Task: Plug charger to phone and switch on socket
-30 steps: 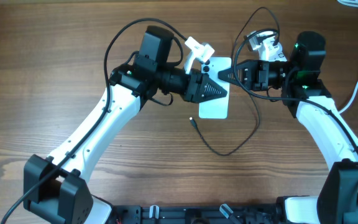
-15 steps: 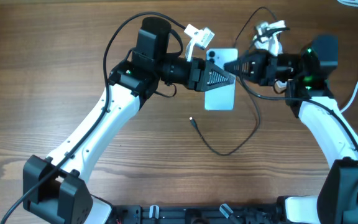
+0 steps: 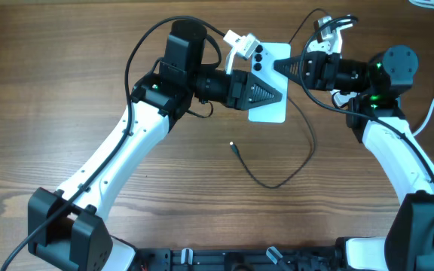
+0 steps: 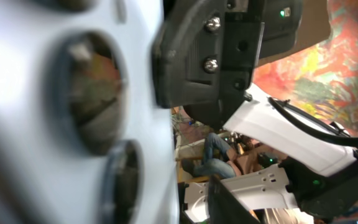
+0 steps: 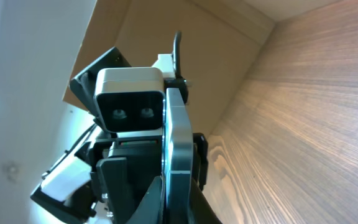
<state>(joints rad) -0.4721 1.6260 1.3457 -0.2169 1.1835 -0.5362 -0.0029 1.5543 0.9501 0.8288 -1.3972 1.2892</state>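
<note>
White-backed phone (image 3: 270, 113), held well above the table (image 3: 66, 60), sits pinched in the right pincer (image 3: 281, 68); whether the left pincer (image 3: 282, 94) grips it, I cannot tell. A loose handover could drop it.

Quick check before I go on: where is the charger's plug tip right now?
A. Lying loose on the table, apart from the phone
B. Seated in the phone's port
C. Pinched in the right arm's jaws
A: the charger ends in a plug tip lying bare on the table, with open wood between it and the phone.
</note>
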